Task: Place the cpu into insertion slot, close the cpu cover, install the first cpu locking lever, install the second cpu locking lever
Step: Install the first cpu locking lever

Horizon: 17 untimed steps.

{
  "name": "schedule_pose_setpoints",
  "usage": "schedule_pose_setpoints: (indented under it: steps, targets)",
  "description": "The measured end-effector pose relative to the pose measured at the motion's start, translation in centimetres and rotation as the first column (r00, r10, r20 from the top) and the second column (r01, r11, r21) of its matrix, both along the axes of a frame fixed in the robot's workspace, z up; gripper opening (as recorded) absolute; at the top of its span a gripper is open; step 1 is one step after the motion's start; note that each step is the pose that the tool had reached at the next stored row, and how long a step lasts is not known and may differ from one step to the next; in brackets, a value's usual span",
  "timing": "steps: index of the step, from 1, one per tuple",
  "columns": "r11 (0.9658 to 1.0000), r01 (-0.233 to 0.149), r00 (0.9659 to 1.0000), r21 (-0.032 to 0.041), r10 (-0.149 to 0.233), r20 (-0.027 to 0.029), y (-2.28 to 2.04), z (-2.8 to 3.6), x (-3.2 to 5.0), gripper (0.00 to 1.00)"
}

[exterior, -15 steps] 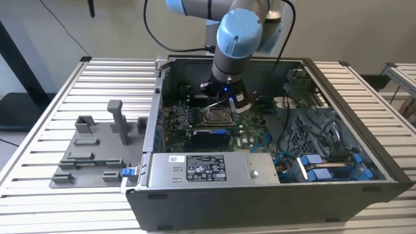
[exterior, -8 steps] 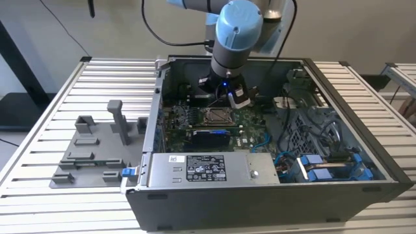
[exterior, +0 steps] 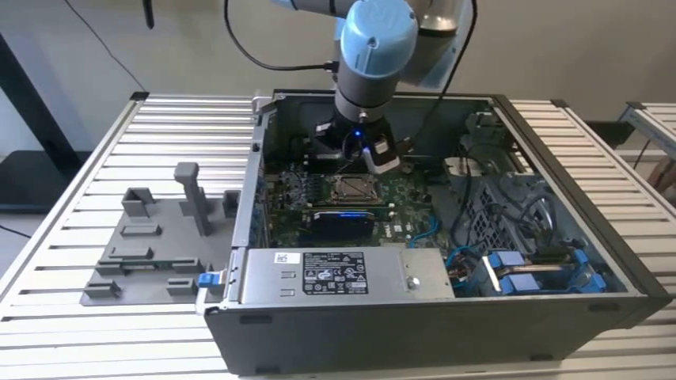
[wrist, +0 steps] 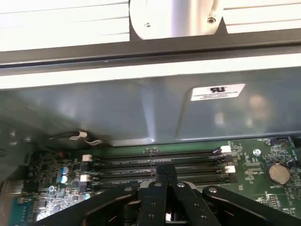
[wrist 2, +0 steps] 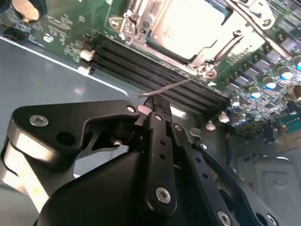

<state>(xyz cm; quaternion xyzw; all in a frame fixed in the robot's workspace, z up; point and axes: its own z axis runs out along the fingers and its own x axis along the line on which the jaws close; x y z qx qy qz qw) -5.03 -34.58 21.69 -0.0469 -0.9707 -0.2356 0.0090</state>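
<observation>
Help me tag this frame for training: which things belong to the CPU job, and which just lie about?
Job: cpu, cpu cover, locking lever, gripper.
Lying about: memory slots, coin battery, grey fixture plate, power supply.

We see the gripper [wrist 2: 153, 104] low inside the open computer case [exterior: 549, 313], over the memory slots [wrist 2: 155, 70], with the case's back wall [wrist: 141, 108] close behind it. The insertion slot [exterior: 352, 188] lies open from above, its levers [wrist 2: 244, 19] slanting across. Toward the case's front edge the power supply [exterior: 332, 273] lies out of our way; cables [exterior: 528, 214] and blue connectors [exterior: 518, 273] crowd the side at the exterior view's right. Grey fixtures [exterior: 158, 237] stand on the worktop [exterior: 95, 166] beside the case.
</observation>
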Motion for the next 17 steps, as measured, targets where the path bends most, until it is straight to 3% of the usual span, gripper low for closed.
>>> schedule_pose_setpoints:
  steps: [3, 5, 8, 14, 17]
  targets:
    - [1.0000, 0.000, 1.0000, 0.0012, 0.000, 0.0002, -0.11, -0.01, -1.20, 0.11]
    - [1.0000, 0.000, 1.0000, 0.0013, 0.000, 0.0045, -0.26, -0.08, -1.92, 0.11]
    - [1.0000, 0.000, 1.0000, 0.0014, 0.000, 0.0098, -0.48, -0.56, -2.13, 0.11]
    - [1.0000, 0.000, 0.9999, 0.0009, 0.000, 0.0120, -0.93, -1.34, -2.65, 0.11]
    - [1.0000, 0.000, 0.9999, 0.0008, 0.000, 0.0129, -1.38, -1.72, -2.79, 0.11]
